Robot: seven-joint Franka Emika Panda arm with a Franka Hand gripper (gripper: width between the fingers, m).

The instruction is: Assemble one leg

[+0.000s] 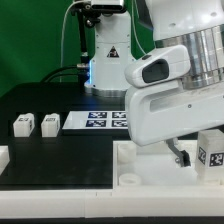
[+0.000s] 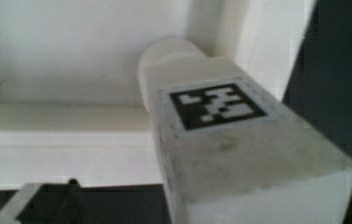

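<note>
A leg (image 1: pixel 212 150), a small white block with a black-and-white marker, stands on the big white tray-like part (image 1: pixel 140 165) at the exterior view's right. In the wrist view the leg (image 2: pixel 226 120) fills the middle and right, with the tray (image 2: pixel 66 90) behind it. My gripper (image 1: pixel 196 156) is low over the tray around the leg. One dark finger (image 2: pixel 41 200) shows with a gap between it and the leg. The other finger is hidden behind the leg. The jaws stand apart. Two more legs (image 1: pixel 22 125) (image 1: pixel 49 122) lie on the black table at the exterior view's left.
The marker board (image 1: pixel 100 120) lies flat at the table's middle back. A white piece (image 1: pixel 3 156) shows at the exterior view's left edge. The arm's white body (image 1: pixel 170 90) hangs over the tray. The robot base (image 1: pixel 108 55) stands behind.
</note>
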